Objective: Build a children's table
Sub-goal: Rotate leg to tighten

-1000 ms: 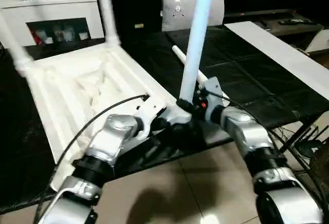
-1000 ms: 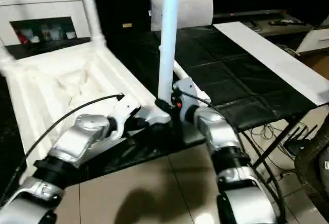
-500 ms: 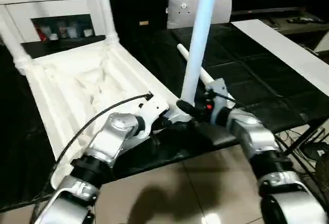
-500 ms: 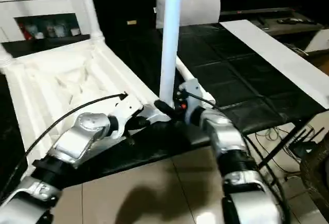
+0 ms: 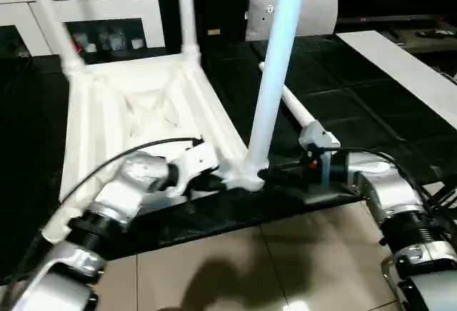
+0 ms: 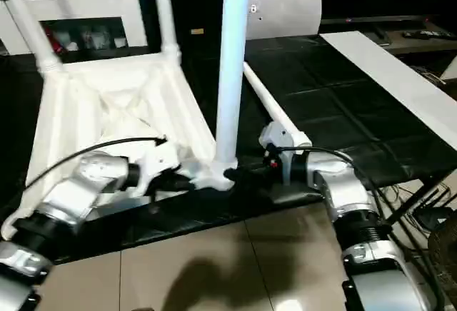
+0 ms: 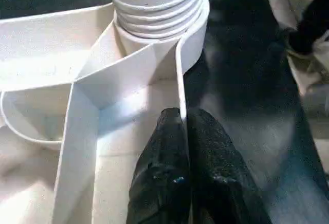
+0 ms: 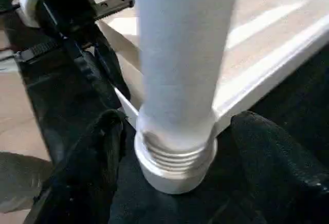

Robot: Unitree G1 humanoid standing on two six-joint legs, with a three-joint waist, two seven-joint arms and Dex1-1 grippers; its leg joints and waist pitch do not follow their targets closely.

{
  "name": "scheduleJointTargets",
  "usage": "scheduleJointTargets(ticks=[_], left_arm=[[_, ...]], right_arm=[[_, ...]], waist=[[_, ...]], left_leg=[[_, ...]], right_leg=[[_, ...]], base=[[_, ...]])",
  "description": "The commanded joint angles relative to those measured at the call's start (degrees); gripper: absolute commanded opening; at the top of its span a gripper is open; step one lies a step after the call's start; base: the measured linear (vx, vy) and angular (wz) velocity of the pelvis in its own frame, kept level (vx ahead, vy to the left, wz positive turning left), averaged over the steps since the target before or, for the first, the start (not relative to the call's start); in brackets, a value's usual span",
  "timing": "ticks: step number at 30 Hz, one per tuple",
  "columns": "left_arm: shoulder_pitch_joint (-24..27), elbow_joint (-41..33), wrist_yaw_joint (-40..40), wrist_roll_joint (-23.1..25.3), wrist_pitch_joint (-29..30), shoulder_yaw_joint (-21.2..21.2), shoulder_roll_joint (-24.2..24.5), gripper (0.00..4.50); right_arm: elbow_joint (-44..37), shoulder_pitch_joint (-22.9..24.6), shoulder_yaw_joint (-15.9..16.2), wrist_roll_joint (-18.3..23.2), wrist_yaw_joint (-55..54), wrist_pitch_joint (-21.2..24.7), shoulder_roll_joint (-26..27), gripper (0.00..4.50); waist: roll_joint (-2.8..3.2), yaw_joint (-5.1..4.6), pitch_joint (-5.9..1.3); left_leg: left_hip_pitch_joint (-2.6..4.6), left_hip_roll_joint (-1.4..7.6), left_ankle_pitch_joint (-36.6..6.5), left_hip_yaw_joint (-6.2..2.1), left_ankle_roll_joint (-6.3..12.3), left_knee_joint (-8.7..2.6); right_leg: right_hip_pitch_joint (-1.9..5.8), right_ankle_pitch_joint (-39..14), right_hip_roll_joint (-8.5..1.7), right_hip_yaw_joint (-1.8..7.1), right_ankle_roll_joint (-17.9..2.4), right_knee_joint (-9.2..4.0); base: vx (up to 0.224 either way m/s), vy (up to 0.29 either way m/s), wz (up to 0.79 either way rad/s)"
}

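Straddling the white tapered plastic leg [image 8: 180, 80] with wide jaws, the right gripper [image 8: 175, 147] risked cross-threading it; left gripper [image 7: 186, 131] pinched the ribbed white tabletop's [image 5: 128, 111] rim.

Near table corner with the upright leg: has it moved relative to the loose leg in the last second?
Yes. The corner has slid nearer, away from the loose leg, which it sat close beside before.

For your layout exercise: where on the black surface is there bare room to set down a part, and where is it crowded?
Bare: black surface between the loose leg and white board. Crowded: near corner, where left gripper pinches the tabletop rim and right gripper straddles the upright leg.
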Motion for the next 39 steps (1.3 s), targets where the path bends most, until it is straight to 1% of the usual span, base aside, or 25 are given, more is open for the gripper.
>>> scheduleJointTargets(ticks=[1, 4, 5, 8, 9, 11, 12, 13, 14, 17, 19, 21, 23, 24, 26, 27, 28, 29, 30, 31, 32, 34, 35, 37, 39], left_arm=[[1.2, -1.2, -6.4, 0.6, -1.8, -4.5, 1.0, 0.00], [1.4, -1.8, -8.3, 0.5, -1.9, -4.9, 1.6, 0.00], [1.4, -1.6, -8.3, 0.5, -2.1, -4.9, 1.7, 0.00], [1.2, -1.3, -8.5, 0.5, -2.5, -5.0, 1.7, 0.00], [1.2, -1.3, -8.5, 0.5, -2.6, -5.1, 1.6, 0.00], [1.2, -1.2, -8.6, 0.4, -2.7, -5.1, 1.6, 0.00], [1.2, -1.2, -8.8, 0.4, -2.8, -5.1, 1.6, 0.00], [1.3, -1.3, -9.0, 0.5, -2.8, -5.1, 1.6, 0.00], [1.4, -1.3, -9.2, 0.5, -2.9, -5.0, 1.6, 0.00], [1.5, -1.4, -9.4, 0.6, -3.0, -5.0, 1.7, 0.00], [1.6, -1.4, -9.6, 0.6, -2.9, -5.1, 1.8, 0.00], [1.6, -1.5, -9.6, 0.5, -2.9, -5.1, 1.9, 0.00], [1.7, -1.5, -9.6, 0.5, -2.9, -5.1, 1.9, 0.00], [1.7, -1.5, -9.5, 0.5, -2.9, -5.1, 1.9, 0.00], [1.8, -1.6, -9.5, 0.6, -2.8, -5.1, 1.9, 0.00], [1.7, -1.6, -9.5, 0.6, -2.8, -5.1, 1.9, 0.00], [1.7, -1.5, -9.5, 0.6, -2.8, -5.1, 1.9, 0.00], [1.7, -1.5, -9.5, 0.6, -2.8, -5.1, 1.9, 0.00], [1.7, -1.5, -9.5, 0.6, -2.8, -5.1, 1.9, 0.00], [1.6, -1.4, -9.5, 0.7, -2.8, -5.1, 1.9, 0.00], [1.5, -1.3, -9.4, 0.7, -2.8, -5.1, 1.9, 0.00], [1.3, -1.1, -9.3, 0.7, -2.9, -5.1, 1.9, 0.00], [1.3, -1.0, -9.4, 0.7, -2.9, -5.1, 1.9, 0.00], [1.2, -0.9, -9.3, 0.8, -2.9, -5.1, 1.9, 0.00], [1.1, -0.8, -9.3, 0.9, -2.9, -5.1, 1.8, 0.00]], right_arm=[[0.4, -0.8, 0.6, 0.8, 2.4, 0.0, -0.5, 3.15], [1.6, -1.3, 0.9, 0.7, 3.8, -0.2, 0.1, 2.87], [1.9, -1.4, 1.0, 0.6, 4.2, -0.2, 0.3, 2.77], [2.1, -1.5, 1.3, 0.8, 4.6, -0.4, 0.5, 2.55], [2.4, -1.6, 1.6, 0.7, 4.9, -0.8, 0.9, 2.44], [2.6, -1.6, 1.7, 0.7, 5.0, -1.0, 1.0, 2.30], [2.7, -1.7, 1.8, 0.8, 5.3, -1.1, 1.1, 2.12], [2.7, -1.7, 1.8, 0.8, 5.5, -1.1, 1.2, 2.12], [2.8, -1.8, 1.9, 0.8, 5.7, -1.3, 1.4, 2.00], [3.1, -2.0, 1.8, 0.7, 5.9, -1.7, 1.9, 1.86], [3.3, -2.1, 1.9, 0.5, 6.0, -1.8, 2.1, 1.70], [3.5, -2.1, 2.0, 0.2, 5.6, -2.0, 2.1, 1.46], [4.1, -2.5, 1.8, 0.7, 5.5, 0.2, 2.1, 1.46], [4.3, -2.8, 1.4, 1.4, 6.0, 2.2, 2.3, 1.69], [4.4, -3.1, 0.8, 2.6, 6.5, 4.7, 2.5, 1.84], [4.2, -3.1, 0.7, 2.9, 6.6, 4.8, 2.5, 1.85], [4.0, -3.2, 0.7, 2.9, 6.7, 4.7, 2.6, 1.97], [3.9, -3.2, 0.7, 2.9, 6.7, 4.5, 2.6, 1.97], [3.9, -3.2, 0.7, 2.9, 6.7, 4.5, 2.6, 2.15], [3.8, -3.2, 0.7, 2.9, 6.8, 4.3, 2.6, 2.15], [3.7, -3.3, 0.6, 3.0, 6.9, 4.1, 2.7, 2.30], [3.4, -3.3, 0.6, 2.9, 7.1, 3.7, 2.8, 2.35], [3.2, -3.1, 0.8, 2.2, 6.5, 2.4, 2.8, 2.35], [2.8, -2.8, 1.5, 1.1, 5.7, 0.7, 2.7, 2.35], [2.7, -2.8, 1.7, 1.0, 5.9, 0.4, 2.6, 2.35]], waist=[[0.39, -0.03, -3.42], [0.31, 0.05, -3.42], [0.38, 0.10, -3.40], [0.29, 0.31, -3.35], [0.15, 0.27, -3.32], [0.22, 0.31, -3.39], [0.24, 0.31, -3.39], [0.21, 0.30, -3.40], [0.27, 0.31, -3.40], [0.19, 0.17, -3.38], [0.10, -0.05, -3.32], [0.16, -0.22, -3.29], [0.21, -0.33, -3.26], [0.20, -0.35, -3.28], [0.21, -0.36, -3.28], [0.36, -0.34, -3.31], [0.31, -0.31, -3.41], [0.35, -0.30, -3.42], [0.33, -0.32, -3.41], [0.34, -0.30, -3.42], [0.37, -0.31, -3.37], [0.38, -0.31, -3.37], [0.56, -0.22, -3.46], [0.52, 0.01, -3.55], [0.41, 0.04, -3.49]], left_leg=[[0.06, 1.62, -9.9, -0.01, 3.75, -3.21], [0.09, 1.68, -9.9, 0.06, 3.39, -3.23], [0.10, 1.69, -9.9, 0.07, 3.36, -3.21], [0.05, 1.68, -10.1, 0.00, 3.04, -3.29], [0.04, 1.66, -10.3, 0.01, 2.94, -3.33], [0.06, 1.64, -10.1, 0.01, 2.87, -3.28], [0.02, 1.65, -9.7, -0.01, 2.95, -3.28], [-0.02, 1.64, -9.7, -0.01, 2.96, -3.28], [-0.03, 1.64, -9.6, -0.04, 2.93, -3.30], [-0.11, 1.57, -9.5, -0.03, 2.97, -3.27], [-0.15, 1.48, -10.2, -0.02, 2.82, -3.29], [-0.12, 1.50, -10.5, -0.06, 2.75, -3.33], [-0.04, 1.50, -10.6, -0.08, 2.75, -3.36], [-0.08, 1.52, -10.7, -0.07, 2.77, -3.35], [-0.08, 1.52, -10.7, -0.08, 2.91, -3.34], [-0.01, 1.62, -10.7, -0.09, 2.96, -3.33], [0.01, 1.67, -10.4, -0.08, 2.88, -3.28], [-0.01, 1.65, -10.1, -0.06, 2.86, -3.27], [-0.03, 1.65, -10.1, -0.06, 2.83, -3.26], [-0.06, 1.59, -9.9, -0.05, 2.83, -3.24], [-0.04, 1.58, -10.2, -0.03, 2.79, -3.26], [-0.03, 1.61, -10.4, -0.05, 2.71, -3.29], [0.11, 1.71, -10.3, -0.08, 2.65, -3.29], [0.28, 1.77, -9.7, -0.02, 2.54, -3.22], [0.03, 1.67, -9.3, -0.02, 2.68, -3.26]], right_leg=[[3.43, -10.8, -3.91, 3.08, -11.3, -4.18], [3.35, -10.7, -3.92, 3.14, -11.6, -4.12], [3.33, -10.7, -3.91, 3.15, -11.7, -4.09], [3.39, -11.6, -3.95, 3.14, -11.2, -4.14], [3.39, -12.3, -3.96, 3.13, -10.9, -4.22], [3.40, -12.6, -4.04, 3.17, -10.7, -4.22], [3.38, -12.2, -3.97, 3.16, -10.7, -4.18], [3.42, -12.1, -3.97, 3.15, -10.6, -4.17], [3.44, -12.1, -3.96, 3.14, -10.6, -4.12], [3.47, -12.1, -3.94, 3.12, -10.6, -4.12], [3.50, -13.7, -3.98, 3.09, -10.2, -4.36], [3.45, -14.8, -3.98, 3.07, -9.8, -4.46], [3.39, -15.2, -3.87, 3.05, -9.9, -4.51], [3.40, -15.2, -3.91, 3.05, -9.9, -4.51], [3.46, -15.2, -3.87, 3.03, -10.1, -4.51], [3.37, -14.8, -3.88, 3.04, -10.3, -4.44], [3.34, -13.9, -3.92, 3.06, -10.5, -4.32], [3.36, -13.1, -3.91, 3.06, -10.8, -4.27], [3.36, -12.9, -3.91, 3.07, -10.9, -4.21], [3.42, -12.6, -3.93, 3.07, -10.9, -4.19], [3.39, -12.9, -3.93, 3.06, -10.9, -4.26], [3.40, -13.6, -4.00, 3.06, -10.7, -4.32], [3.29, -13.1, -3.99, 3.08, -10.9, -4.24], [3.17, -11.2, -3.95, 3.15, -11.5, -4.02], [3.39, -9.9, -3.87, 3.12, -11.7, -3.86]], base=[[0.000, 0.000, 0.00], [0.000, 0.000, 0.00], [0.000, 0.000, 0.00], [0.000, 0.000, 0.00], [0.000, 0.000, 0.00], [0.000, 0.000, 0.00], [0.000, 0.000, 0.00], [0.000, 0.000, 0.00], [0.000, 0.000, 0.00], [0.000, 0.000, 0.00], [0.000, 0.000, 0.00], [0.000, 0.000, 0.00], [0.000, 0.000, 0.00], [0.000, 0.000, 0.00], [0.000, 0.000, 0.00], [0.000, 0.000, 0.00], [0.000, 0.000, 0.00], [0.000, 0.000, 0.00], [0.000, 0.000, 0.00], [0.000, 0.000, 0.00], [0.000, 0.000, 0.00], [0.000, 0.000, 0.00], [0.000, 0.000, 0.00], [0.000, 0.000, 0.00], [0.000, 0.000, 0.00]])
